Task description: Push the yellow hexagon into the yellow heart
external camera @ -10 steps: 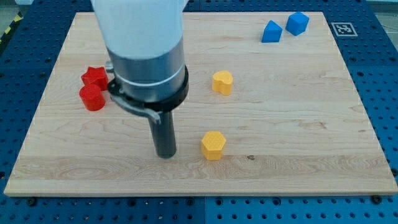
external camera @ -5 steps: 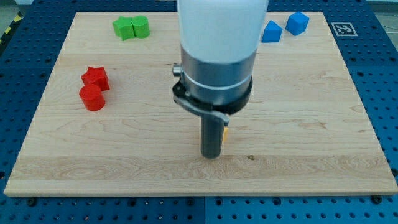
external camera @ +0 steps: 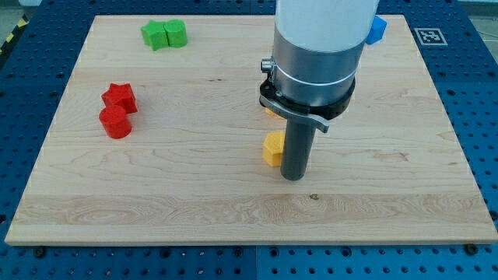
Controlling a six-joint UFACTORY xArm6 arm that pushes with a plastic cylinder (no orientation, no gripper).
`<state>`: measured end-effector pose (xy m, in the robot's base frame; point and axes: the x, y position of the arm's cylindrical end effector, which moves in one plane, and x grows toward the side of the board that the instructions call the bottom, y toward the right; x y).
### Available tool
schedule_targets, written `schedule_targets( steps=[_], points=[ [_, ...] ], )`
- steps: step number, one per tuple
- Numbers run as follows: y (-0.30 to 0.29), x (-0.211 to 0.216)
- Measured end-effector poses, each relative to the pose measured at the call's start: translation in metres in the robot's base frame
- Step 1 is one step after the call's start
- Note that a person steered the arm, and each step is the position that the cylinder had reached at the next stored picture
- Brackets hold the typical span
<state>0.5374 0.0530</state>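
Observation:
The yellow hexagon lies near the board's middle, partly hidden by my rod. My tip rests on the board just to the hexagon's right and slightly below it, touching or nearly touching it. Only a sliver of the yellow heart shows above the hexagon, at the left edge of the arm's body; the rest is hidden behind the arm.
Two green blocks sit at the top left. A red star-like block and a red cylinder sit at the left. A blue block peeks out beside the arm at the top right. A marker tag lies off the board's top right corner.
My rod has swept from the board's left to the hexagon's right side. The hexagon has shifted up towards the heart. The arm now hides most of the heart and one blue block.

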Motion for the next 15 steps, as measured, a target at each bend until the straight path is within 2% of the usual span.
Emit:
schedule_targets(
  steps=[3, 4, 5, 6, 7, 12, 13, 15],
  points=[
    [0.000, -0.015],
    [-0.006, -0.006],
    [-0.038, 0.021],
    [-0.056, 0.015],
    [-0.059, -0.008],
    [-0.041, -0.021],
    [-0.041, -0.004],
    [-0.025, 0.005]
  ],
)
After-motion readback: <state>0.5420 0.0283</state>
